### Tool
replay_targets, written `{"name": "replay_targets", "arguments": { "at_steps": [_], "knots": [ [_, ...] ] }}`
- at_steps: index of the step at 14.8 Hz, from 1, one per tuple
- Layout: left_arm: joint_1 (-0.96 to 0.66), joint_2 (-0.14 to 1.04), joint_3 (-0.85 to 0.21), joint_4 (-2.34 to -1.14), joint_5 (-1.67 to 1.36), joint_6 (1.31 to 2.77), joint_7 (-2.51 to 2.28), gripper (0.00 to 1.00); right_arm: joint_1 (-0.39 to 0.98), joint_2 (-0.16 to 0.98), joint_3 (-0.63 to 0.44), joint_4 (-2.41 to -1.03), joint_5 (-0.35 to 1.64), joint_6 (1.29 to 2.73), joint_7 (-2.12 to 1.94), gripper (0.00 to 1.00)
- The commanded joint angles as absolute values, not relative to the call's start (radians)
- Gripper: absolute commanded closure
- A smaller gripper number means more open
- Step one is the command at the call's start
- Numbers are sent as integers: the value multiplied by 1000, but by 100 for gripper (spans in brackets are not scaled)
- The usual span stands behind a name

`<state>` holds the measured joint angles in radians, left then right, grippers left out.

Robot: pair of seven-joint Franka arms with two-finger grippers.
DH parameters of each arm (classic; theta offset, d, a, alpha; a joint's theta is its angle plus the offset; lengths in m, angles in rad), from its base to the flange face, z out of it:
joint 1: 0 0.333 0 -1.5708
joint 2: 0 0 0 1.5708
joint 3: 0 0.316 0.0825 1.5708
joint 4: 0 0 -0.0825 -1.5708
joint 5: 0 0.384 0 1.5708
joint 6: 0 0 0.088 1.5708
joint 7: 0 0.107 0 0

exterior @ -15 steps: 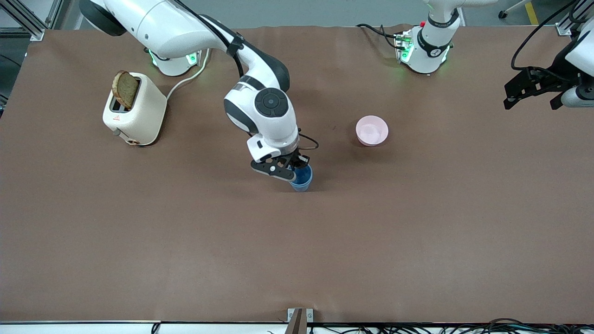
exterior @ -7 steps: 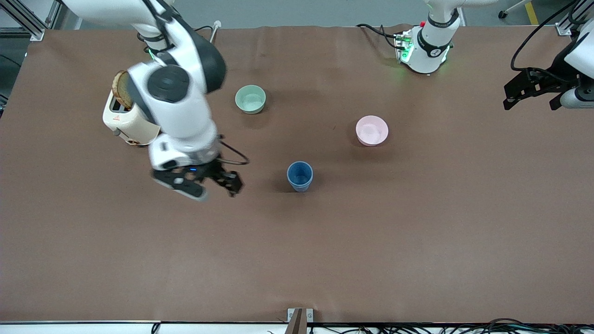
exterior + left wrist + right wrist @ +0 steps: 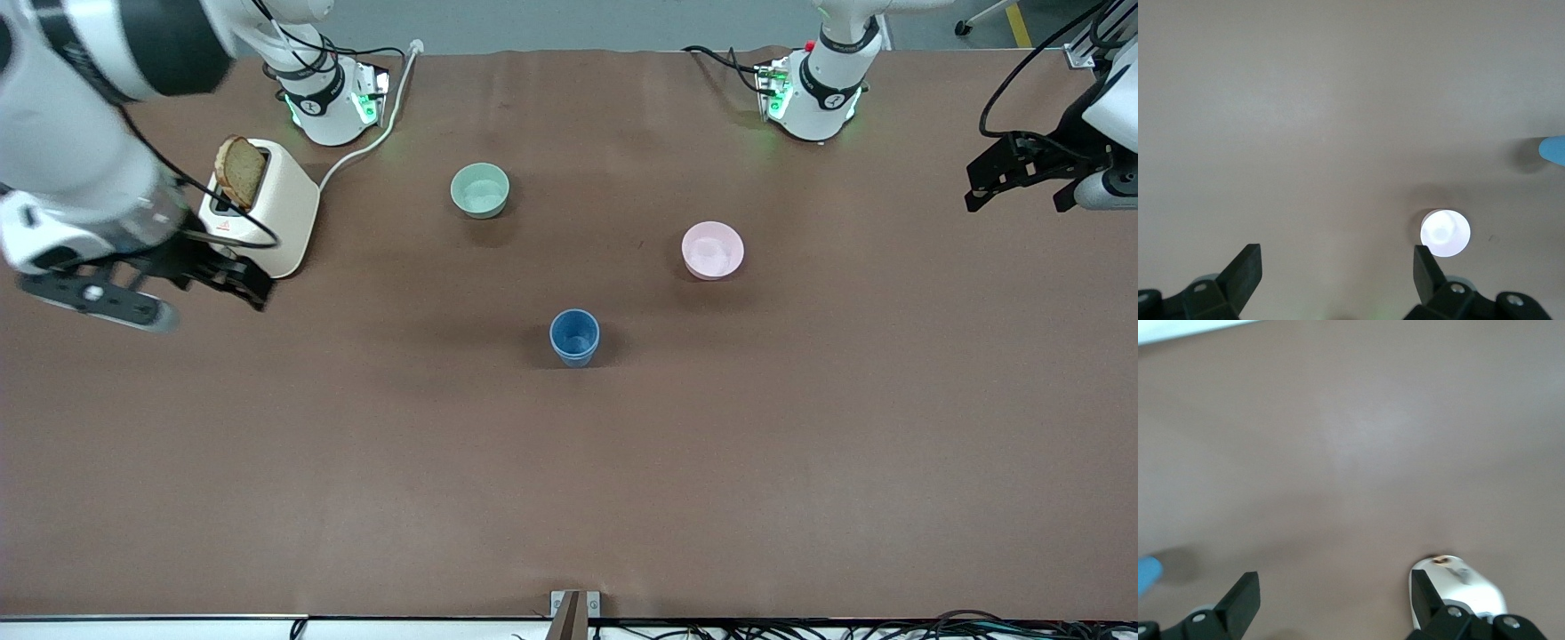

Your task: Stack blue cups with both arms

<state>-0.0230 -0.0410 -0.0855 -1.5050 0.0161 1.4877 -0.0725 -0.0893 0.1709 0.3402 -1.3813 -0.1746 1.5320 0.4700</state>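
One blue cup (image 3: 574, 336) stands upright near the middle of the table; I cannot tell whether a second cup is nested in it. It shows at the edge of the left wrist view (image 3: 1555, 150) and of the right wrist view (image 3: 1146, 575). My right gripper (image 3: 191, 298) is open and empty, raised over the table beside the toaster at the right arm's end; its own view shows it too (image 3: 1335, 593). My left gripper (image 3: 1021, 194) is open and empty and waits raised at the left arm's end, as in its own view (image 3: 1338, 267).
A cream toaster (image 3: 267, 209) with a bread slice (image 3: 240, 172) stands near the right arm's base, its cable running to the table's edge. A pale green bowl (image 3: 480, 189) and a pink bowl (image 3: 712, 250) sit farther from the front camera than the cup.
My right gripper let go of the blue cup and swung away toward the right arm's end of the table, uncovering the green bowl. The left arm has not moved.
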Motion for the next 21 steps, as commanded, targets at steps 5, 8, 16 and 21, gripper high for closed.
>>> {"name": "replay_targets", "arguments": {
  "at_steps": [5,8,16,21],
  "knots": [
    [-26,-43,-86,-1500,5,1454,-89,0,-20,38,-30,-1434,-34,1431,4,0],
    [-31,-35,-86,-1491,11,1456,-77,0,-61,34,-49,-1457,0,1445,-63,0],
    [-29,-29,-86,-1482,15,1456,-71,0,-57,34,-55,-1479,21,1513,-63,0],
    [-31,-29,-86,-1483,14,1456,-71,0,-55,34,-54,-1479,21,1509,-63,0]
  ]
}}
